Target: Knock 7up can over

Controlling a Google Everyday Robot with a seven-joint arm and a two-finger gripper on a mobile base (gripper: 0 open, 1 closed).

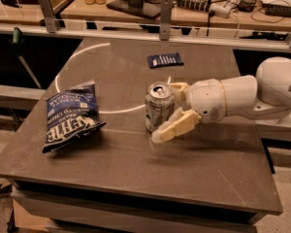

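One can, one hand, practically touching. The 7up can (159, 107) stands upright around the middle of the surface (136, 178), long axis vertical. The hand (170, 111) sits right at the can's side, toward the right of the view. Its fingers (180, 124) are spread, with the nearer one low against the can. I'd guess the fingers close on the can, then lift and tilt it.

Robotics lab: test table (136, 178), cabled workbench (194, 19) w/ power strip (203, 5) behind, pincer (167, 111) at 7up can (155, 106).
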